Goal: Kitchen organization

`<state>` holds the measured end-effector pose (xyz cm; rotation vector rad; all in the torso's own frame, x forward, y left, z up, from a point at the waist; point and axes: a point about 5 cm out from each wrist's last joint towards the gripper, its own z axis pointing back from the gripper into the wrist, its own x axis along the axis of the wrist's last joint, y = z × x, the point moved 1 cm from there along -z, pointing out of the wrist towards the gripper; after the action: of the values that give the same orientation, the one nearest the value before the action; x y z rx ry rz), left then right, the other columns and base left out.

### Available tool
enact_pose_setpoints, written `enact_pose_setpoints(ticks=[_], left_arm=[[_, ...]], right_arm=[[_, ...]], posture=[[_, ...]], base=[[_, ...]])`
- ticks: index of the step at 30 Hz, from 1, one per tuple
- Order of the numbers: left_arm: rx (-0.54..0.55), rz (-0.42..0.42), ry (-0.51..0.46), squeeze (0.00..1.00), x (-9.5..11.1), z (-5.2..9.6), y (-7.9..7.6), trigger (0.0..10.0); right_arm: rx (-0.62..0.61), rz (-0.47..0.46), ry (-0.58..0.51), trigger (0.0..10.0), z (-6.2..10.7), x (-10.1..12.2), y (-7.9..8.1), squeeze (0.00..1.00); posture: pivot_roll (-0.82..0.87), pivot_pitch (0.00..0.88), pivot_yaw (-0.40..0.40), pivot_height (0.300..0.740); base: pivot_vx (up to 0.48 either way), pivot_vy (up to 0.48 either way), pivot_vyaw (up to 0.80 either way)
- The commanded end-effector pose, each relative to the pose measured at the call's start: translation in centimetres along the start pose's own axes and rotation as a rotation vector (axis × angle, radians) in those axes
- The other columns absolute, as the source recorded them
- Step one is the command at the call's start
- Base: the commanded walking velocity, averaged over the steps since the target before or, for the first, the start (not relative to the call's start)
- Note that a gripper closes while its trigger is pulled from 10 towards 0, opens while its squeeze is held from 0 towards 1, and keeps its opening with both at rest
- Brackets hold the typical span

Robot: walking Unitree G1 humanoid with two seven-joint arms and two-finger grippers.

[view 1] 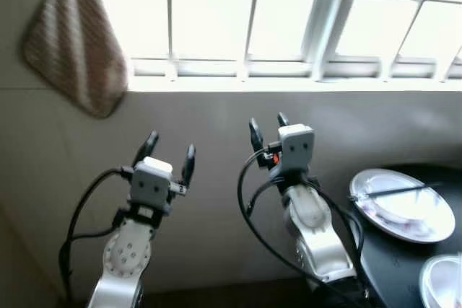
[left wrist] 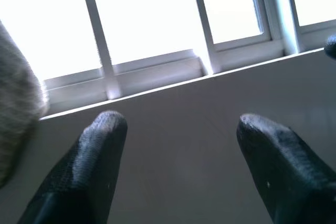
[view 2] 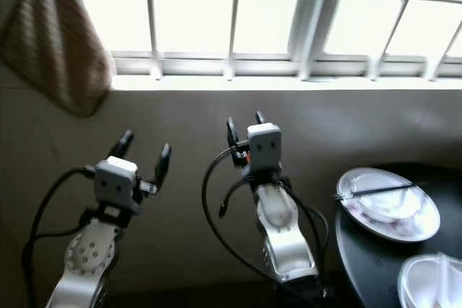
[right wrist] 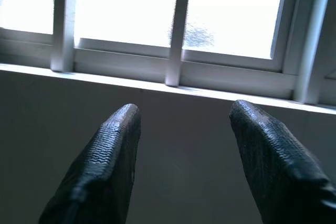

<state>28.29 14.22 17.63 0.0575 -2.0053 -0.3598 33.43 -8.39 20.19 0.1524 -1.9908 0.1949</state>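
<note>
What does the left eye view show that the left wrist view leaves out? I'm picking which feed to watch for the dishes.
The left eye view alone takes in the round black table, the white plate with chopsticks laid across it, a second white dish, and the right gripper, open. The left wrist view alone gives a close look between the left gripper's fingertips, spread and empty. Both share the window, its sill, the wall below and the striped hanging cloth.

Two silver arms, looping black cables, grey wrist blocks, textured black-fingered left pincer (view 1: 169, 152), right pincer (view 1: 268, 127)
</note>
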Motion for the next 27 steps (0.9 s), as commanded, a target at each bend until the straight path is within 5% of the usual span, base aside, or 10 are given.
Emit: enact_pose_setpoints(ticks=[1,12,23,27], left_arm=[[-0.027,0.011,0.005,0.00,0.0,0.1,-0.7,10.0],[-0.024,0.008,0.011,0.00,-0.1,0.1,-0.7,10.0],[-0.024,0.023,0.029,0.00,-0.4,0.2,-0.9,10.0],[-0.020,0.024,0.036,0.00,-0.6,0.2,-0.9,10.0]], right_arm=[[-0.032,0.009,0.034,10.0,0.3,-0.6,-0.6,0.00],[-0.045,0.022,0.046,10.0,0.2,-0.7,-0.8,0.00],[-0.064,0.060,0.140,10.0,0.4,-2.1,-1.3,0.00],[-0.125,0.079,0.270,10.0,0.6,-3.8,-2.5,0.00]], posture=[[0.06,0.000,-0.029,0.740],[0.06,0.000,-0.030,0.740],[0.05,0.000,-0.033,0.740],[0.05,0.000,-0.034,0.740]], base=[[0.000,0.000,-0.80],[0.000,0.000,-0.80],[0.000,0.000,0.00],[0.000,0.000,0.00]])
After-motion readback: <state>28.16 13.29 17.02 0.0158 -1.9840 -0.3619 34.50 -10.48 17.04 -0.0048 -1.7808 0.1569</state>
